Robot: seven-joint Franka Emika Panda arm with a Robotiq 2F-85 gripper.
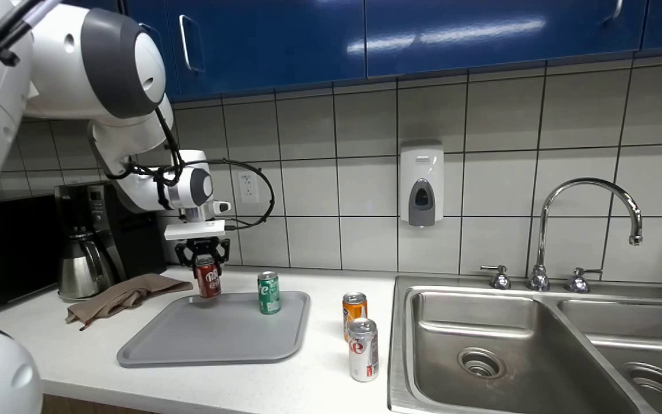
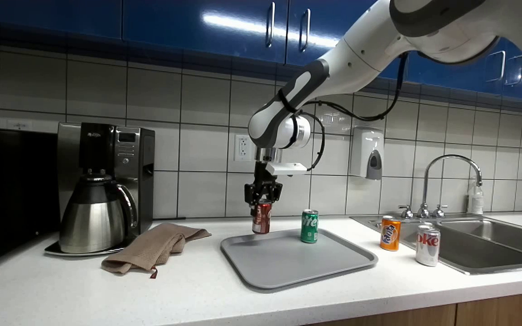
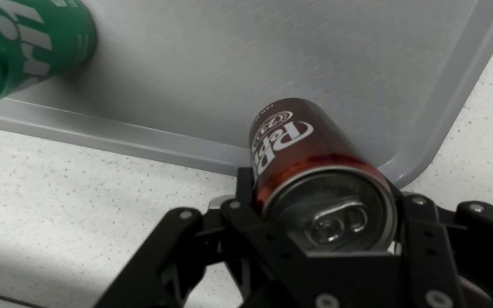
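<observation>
A dark red Dr Pepper can (image 1: 209, 279) is upright in my gripper (image 1: 208, 269). Black fingers (image 3: 245, 184) press against its upper sides, and its silver lid faces the palm in the wrist view. The can (image 2: 261, 219) is at the back corner of the grey tray (image 2: 283, 267); whether its base touches the tray cannot be told. On the tray, near its back edge, stands a green Sprite can (image 2: 309, 226), apart from the held one. In the wrist view that green can (image 3: 45, 42) is cut off at the upper left.
An orange Fanta can (image 2: 390, 233) and a silver Diet Coke can (image 2: 427, 244) stand between the tray and the steel sink (image 1: 469, 322). Beyond the tray's other side lie a brown cloth (image 2: 157, 249) and a coffee maker (image 2: 98, 203). The tiled wall (image 1: 308, 241) is close behind.
</observation>
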